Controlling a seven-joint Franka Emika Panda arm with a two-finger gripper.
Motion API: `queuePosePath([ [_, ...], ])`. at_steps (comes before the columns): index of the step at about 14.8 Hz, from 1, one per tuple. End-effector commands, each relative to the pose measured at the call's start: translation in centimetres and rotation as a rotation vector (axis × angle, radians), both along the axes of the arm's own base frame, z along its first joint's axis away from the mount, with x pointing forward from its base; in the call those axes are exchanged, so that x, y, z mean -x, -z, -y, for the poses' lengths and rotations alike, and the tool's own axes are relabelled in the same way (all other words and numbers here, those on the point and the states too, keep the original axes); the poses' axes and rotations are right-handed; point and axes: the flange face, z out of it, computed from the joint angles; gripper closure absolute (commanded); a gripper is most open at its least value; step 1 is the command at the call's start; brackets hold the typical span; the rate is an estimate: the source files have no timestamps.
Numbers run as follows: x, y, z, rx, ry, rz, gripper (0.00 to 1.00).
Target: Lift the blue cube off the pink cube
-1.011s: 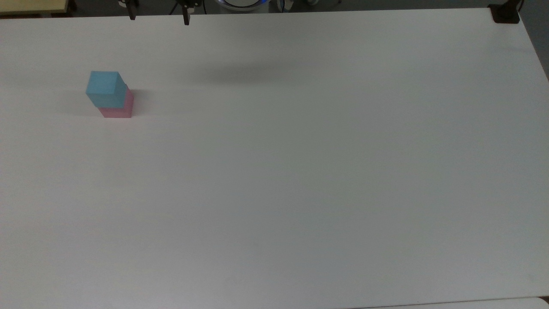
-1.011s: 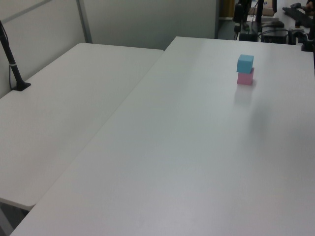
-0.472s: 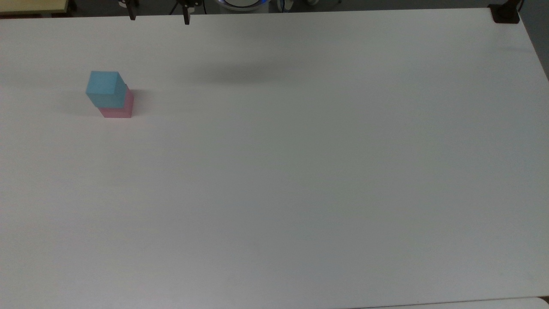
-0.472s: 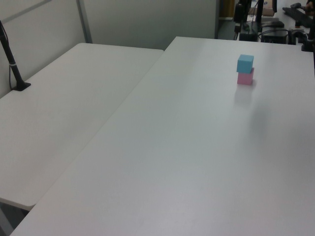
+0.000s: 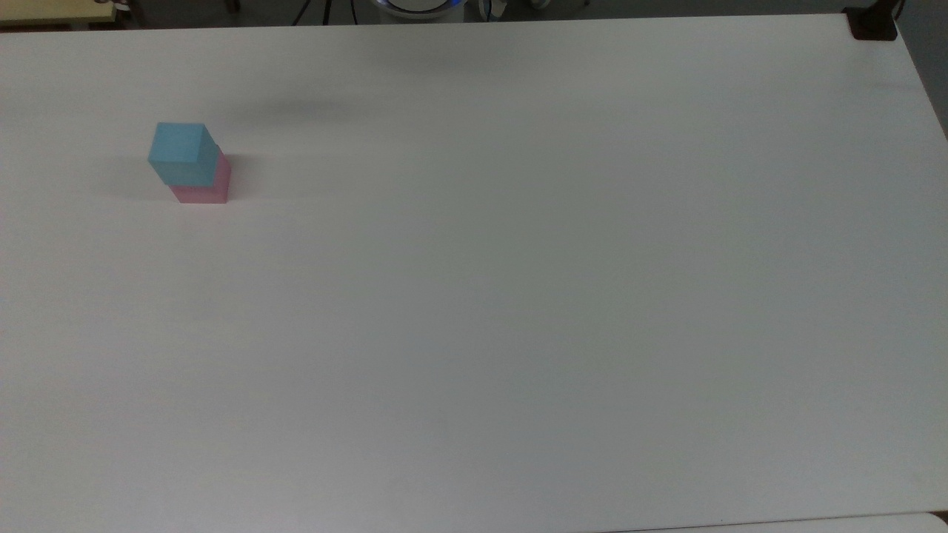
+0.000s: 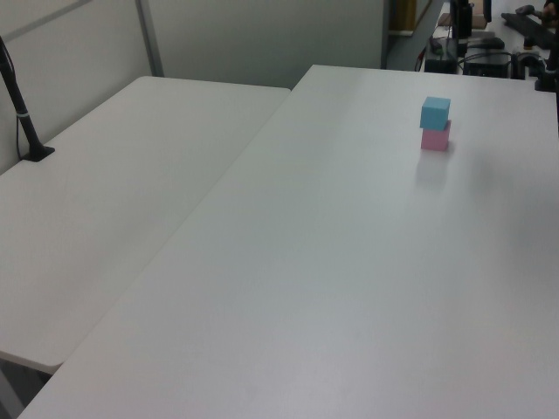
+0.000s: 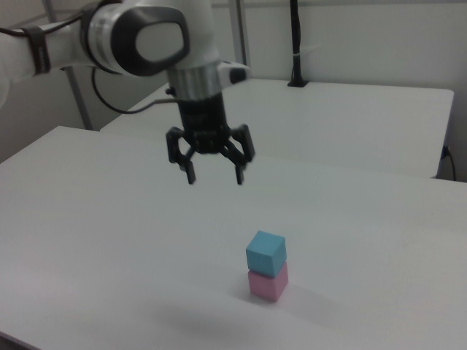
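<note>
On pink cube [image 7: 268, 284]: blue cube [image 7: 265, 253]

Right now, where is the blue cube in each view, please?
Top view: blue cube at upper left.
Left view: blue cube at upper right.
Right view: blue cube low, right of centre.
Shared landmark: it sits on the pink cube.
</note>
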Motion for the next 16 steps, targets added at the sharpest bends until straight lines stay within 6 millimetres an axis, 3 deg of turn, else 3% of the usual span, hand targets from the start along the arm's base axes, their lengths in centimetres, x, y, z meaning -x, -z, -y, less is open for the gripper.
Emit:
queuePosePath([
  [1, 1.2, 2.7, 4.2, -0.002, 0.056, 0.005, 0.0],
  [5, 1.3, 7.9, 6.8, 0.01, 0.186, 0.084, 0.0],
  [10, -0.1, 12.1, 7.0, 0.032, 0.292, 0.171, 0.0],
  [16, -1.8, 16.9, 6.5, 0.007, 0.324, 0.13, 0.0],
])
